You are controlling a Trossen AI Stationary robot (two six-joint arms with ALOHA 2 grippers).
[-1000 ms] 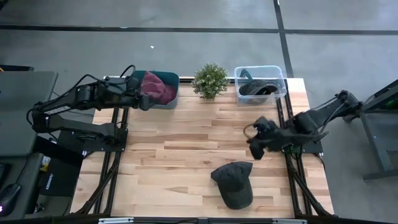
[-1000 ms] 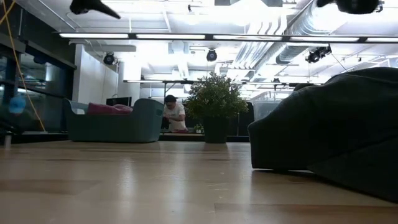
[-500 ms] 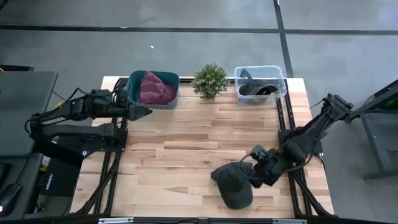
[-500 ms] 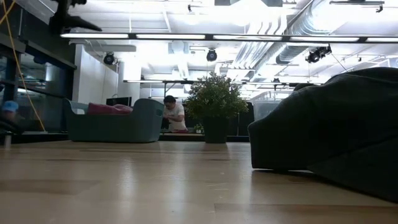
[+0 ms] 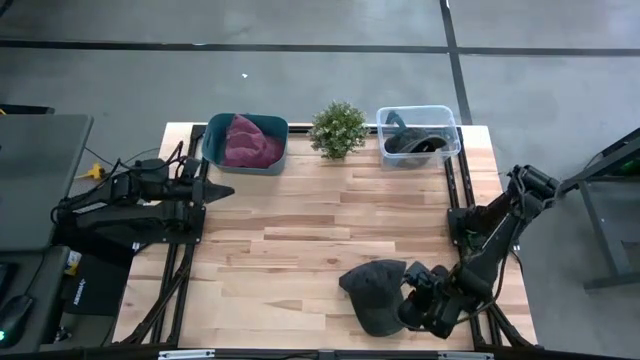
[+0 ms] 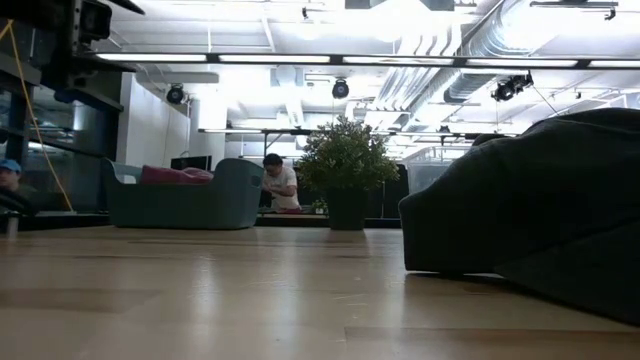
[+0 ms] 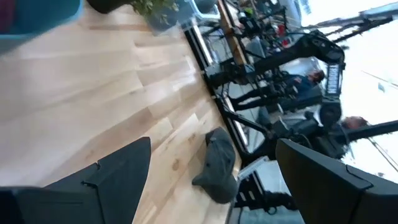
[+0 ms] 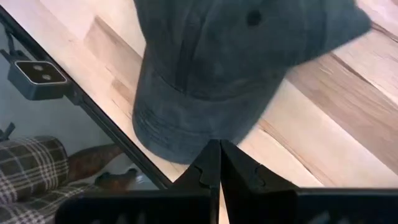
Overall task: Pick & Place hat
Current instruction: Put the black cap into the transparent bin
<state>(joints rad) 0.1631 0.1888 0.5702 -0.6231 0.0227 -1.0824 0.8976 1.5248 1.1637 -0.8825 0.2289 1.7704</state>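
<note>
A dark grey cap lies crown up on the wooden table near its near edge, right of the middle. It fills the right of the low view as a dark mound. My right gripper is low at the cap's right side, shut, its fingertips at the cap's lower rim. My left gripper hovers open at the table's left edge, in front of the teal bin. It sees the cap far off. My right gripper comes at the cap slanting down from the table's right side. Its shut fingertips stand at the cap's rim. I cannot tell whether they touch it. The cap lies flat on the table.
Along the far edge stand a teal bin with a maroon hat, a small potted plant, and a clear bin with a dark hat. Bare wood lies between both arms. A person sits in the room behind.
My right gripper has swung from the table's right side down toward the near edge and now sits beside the cap. My left gripper has drawn back from the teal bin toward the table's left edge and somewhat nearer.
</note>
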